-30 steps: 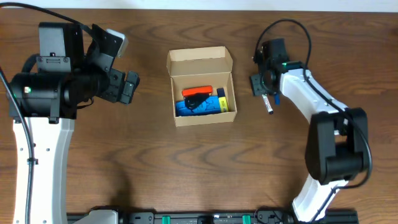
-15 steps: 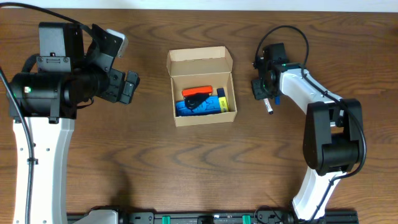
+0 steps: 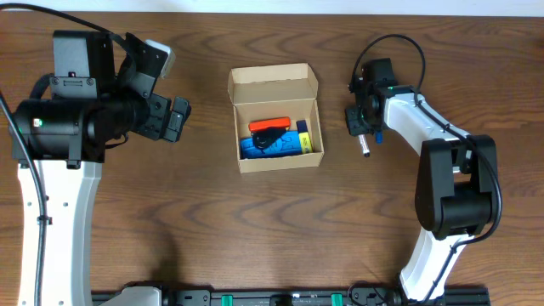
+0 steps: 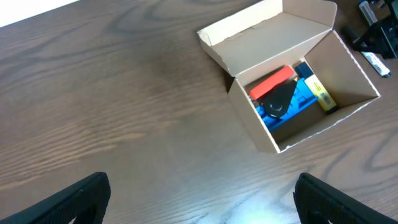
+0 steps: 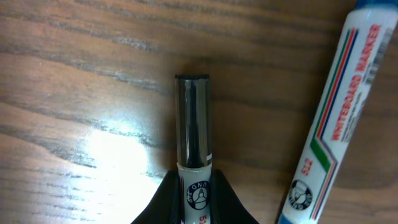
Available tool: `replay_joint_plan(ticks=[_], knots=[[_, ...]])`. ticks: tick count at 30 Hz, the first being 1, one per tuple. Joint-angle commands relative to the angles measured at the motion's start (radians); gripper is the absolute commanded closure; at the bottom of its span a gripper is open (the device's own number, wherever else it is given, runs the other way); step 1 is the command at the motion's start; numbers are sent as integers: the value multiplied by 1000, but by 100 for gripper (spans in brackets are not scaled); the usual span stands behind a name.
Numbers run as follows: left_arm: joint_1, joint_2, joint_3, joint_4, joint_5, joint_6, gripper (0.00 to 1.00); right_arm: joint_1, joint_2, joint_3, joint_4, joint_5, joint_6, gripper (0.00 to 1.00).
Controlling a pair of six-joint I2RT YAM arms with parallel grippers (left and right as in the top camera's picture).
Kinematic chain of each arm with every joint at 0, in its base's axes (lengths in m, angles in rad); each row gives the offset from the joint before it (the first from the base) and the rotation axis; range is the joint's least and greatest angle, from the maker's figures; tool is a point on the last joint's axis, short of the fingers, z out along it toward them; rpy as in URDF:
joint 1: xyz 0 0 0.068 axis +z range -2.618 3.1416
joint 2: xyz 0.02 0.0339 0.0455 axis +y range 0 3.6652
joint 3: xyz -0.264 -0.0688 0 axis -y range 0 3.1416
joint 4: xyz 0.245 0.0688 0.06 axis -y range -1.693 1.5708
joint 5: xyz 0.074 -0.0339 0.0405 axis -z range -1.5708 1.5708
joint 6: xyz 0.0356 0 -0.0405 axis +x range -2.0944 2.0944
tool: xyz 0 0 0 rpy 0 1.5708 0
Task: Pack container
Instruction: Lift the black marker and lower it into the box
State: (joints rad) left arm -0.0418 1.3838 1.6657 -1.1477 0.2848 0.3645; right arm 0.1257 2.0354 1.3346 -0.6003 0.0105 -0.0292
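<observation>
**Right gripper pinching a marker beside the open box**

The left gripper (image 3: 178,120) is hovering over the wood-grain table (image 3: 255,229) with its jaws spread wide and nothing between them. In the left wrist view its two dark fingertips (image 4: 81,199) are showing at the bottom corners, well apart from each other.

The container (image 3: 280,162) is sitting to the right of that gripper, well apart from it and ahead of its open jaws. It is resting flat on the table with its flap lid (image 3: 272,82) folded back on the far side, so the inside is showing. A blue item (image 3: 274,146) is lying along the bottom, an orange item (image 3: 270,125) and a black piece (image 4: 278,98) are lying on top of it, and a yellow marker (image 3: 303,137) is lying at the end nearest the right gripper.

The right gripper (image 3: 360,126) is working near the container's right side, apart from it. Its fingers are closing tight on the barrel of a black-capped marker (image 5: 192,124), one pad (image 5: 163,200) pressing on each side, the cap pointing away from the wrist. Whether the marker is touching the table, I cannot tell. Just to the right of the gripper a whiteboard marker (image 5: 333,118) with a blue end is lying on the table, slanting, clear of the fingers.
</observation>
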Motion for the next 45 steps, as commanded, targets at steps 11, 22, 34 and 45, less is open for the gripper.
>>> replay_joint_plan(ticks=[11, 22, 34, 45], knots=[[2, -2, 5, -1, 0, 6, 5, 100, -352, 166, 7, -31, -71, 99], [2, -2, 5, -1, -1, 6, 5, 337, -363, 153, -69, -238, -649, 99], [2, -2, 5, -1, -1, 6, 5, 413, -166, 152, -160, -359, -1041, 99], [2, -2, 5, -1, 0, 6, 5, 467, -53, 151, -161, -333, -1207, 99]])
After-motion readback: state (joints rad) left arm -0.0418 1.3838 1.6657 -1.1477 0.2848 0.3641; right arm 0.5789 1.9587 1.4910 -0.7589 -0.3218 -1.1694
